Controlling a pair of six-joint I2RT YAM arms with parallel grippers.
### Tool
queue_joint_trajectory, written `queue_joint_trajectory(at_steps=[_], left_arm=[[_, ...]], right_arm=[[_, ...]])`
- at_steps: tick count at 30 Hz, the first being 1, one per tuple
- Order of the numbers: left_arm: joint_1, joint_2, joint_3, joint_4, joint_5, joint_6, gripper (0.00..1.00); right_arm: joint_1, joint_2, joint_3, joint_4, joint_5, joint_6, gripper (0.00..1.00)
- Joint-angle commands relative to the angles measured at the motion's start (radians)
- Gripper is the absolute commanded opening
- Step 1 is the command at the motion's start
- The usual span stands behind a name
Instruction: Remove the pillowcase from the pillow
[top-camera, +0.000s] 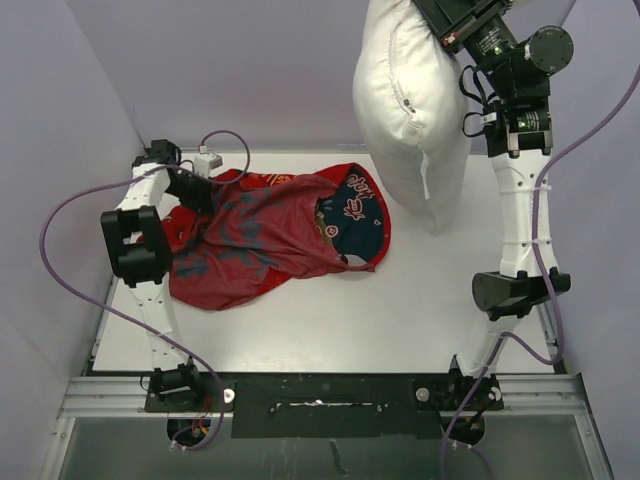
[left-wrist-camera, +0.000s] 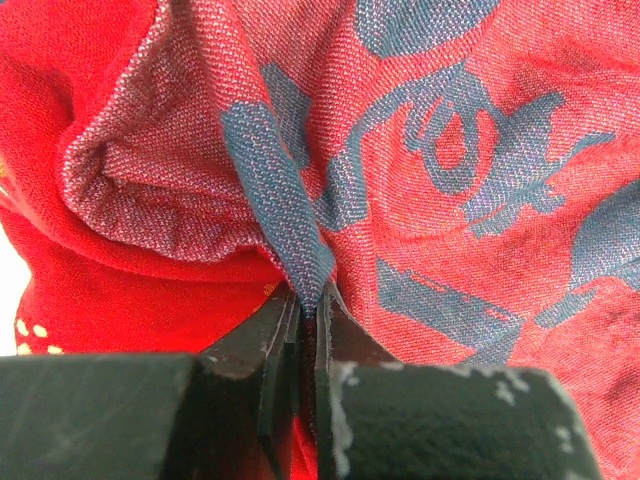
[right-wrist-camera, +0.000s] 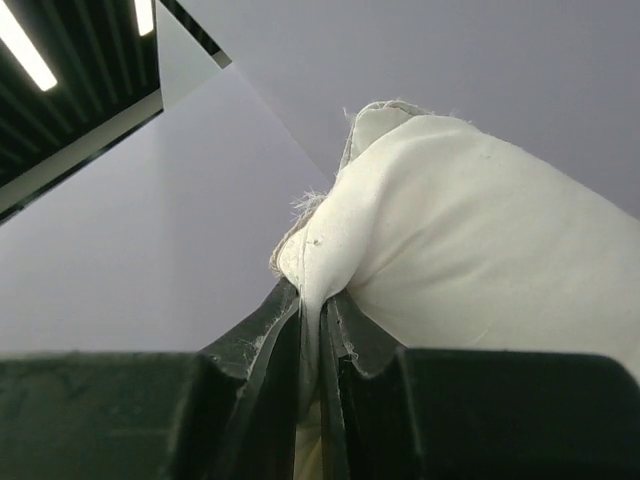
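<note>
The white pillow (top-camera: 405, 110) hangs in the air at the back right, fully out of the cover. Its lower corner dangles just above the table. My right gripper (top-camera: 442, 32) is shut on its top edge; in the right wrist view the jaws (right-wrist-camera: 320, 305) pinch a fold of the pillow (right-wrist-camera: 470, 250). The red pillowcase (top-camera: 270, 240) lies crumpled and mostly inside out on the table at left centre, with its printed side showing at its right end. My left gripper (top-camera: 198, 193) is shut on its left edge. The left wrist view shows the jaws (left-wrist-camera: 308, 300) pinching a ridge of the pillowcase (left-wrist-camera: 450, 150).
The white table (top-camera: 400, 310) is boxed in by lavender walls on the left, back and right. A black rail (top-camera: 330, 400) runs along the near edge between the arm bases. Purple cables loop beside both arms, and a small white connector (top-camera: 207, 160) sits at the back left.
</note>
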Motion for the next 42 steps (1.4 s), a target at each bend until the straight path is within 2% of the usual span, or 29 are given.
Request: queue_joint_trajectory(at_steps=[1, 4, 9, 12, 15, 18, 24, 30, 32, 35, 38, 40, 42], left_arm=[[0.015, -0.123, -0.014, 0.034, 0.012, -0.012, 0.00], [0.053, -0.136, -0.012, 0.060, -0.007, 0.020, 0.00], [0.148, -0.113, 0.096, 0.044, -0.008, 0.036, 0.00], [0.202, -0.103, 0.162, 0.038, -0.009, 0.045, 0.00], [0.234, -0.105, 0.195, 0.075, -0.022, 0.046, 0.00], [0.251, -0.098, 0.229, 0.106, -0.041, 0.038, 0.00], [0.260, -0.105, 0.302, 0.112, -0.027, -0.020, 0.00], [0.239, -0.129, 0.319, 0.044, 0.037, -0.042, 0.00], [0.220, -0.137, 0.304, 0.023, 0.042, -0.028, 0.05], [0.208, -0.152, 0.268, 0.036, 0.049, -0.038, 0.05], [0.202, -0.146, 0.273, 0.019, 0.065, -0.043, 0.05], [0.200, -0.142, 0.280, 0.001, 0.072, -0.044, 0.00], [0.200, -0.141, 0.282, -0.010, 0.078, -0.048, 0.00]], right_arm=[[-0.003, -0.156, -0.005, 0.164, 0.056, -0.093, 0.00], [-0.007, -0.242, -0.042, -0.033, 0.055, -0.296, 0.00], [-0.054, -0.432, -0.403, -0.155, 0.085, -0.508, 0.00], [-0.145, -0.511, -0.550, -0.194, 0.065, -0.551, 0.00], [-0.250, -0.561, -0.590, -0.256, 0.042, -0.574, 0.00], [-0.327, -0.570, -0.522, -0.370, 0.050, -0.634, 0.00], [-0.328, -0.587, -0.433, -0.491, 0.230, -0.766, 0.00], [-0.329, -0.598, -0.323, -0.548, 0.435, -0.857, 0.00], [-0.329, -0.595, -0.253, -0.561, 0.501, -0.886, 0.00], [-0.324, -0.589, -0.156, -0.574, 0.605, -0.933, 0.00], [-0.305, -0.585, -0.101, -0.543, 0.578, -0.959, 0.00], [-0.292, -0.576, -0.101, -0.521, 0.464, -0.942, 0.00], [-0.293, -0.552, -0.122, -0.536, 0.352, -0.861, 0.00]])
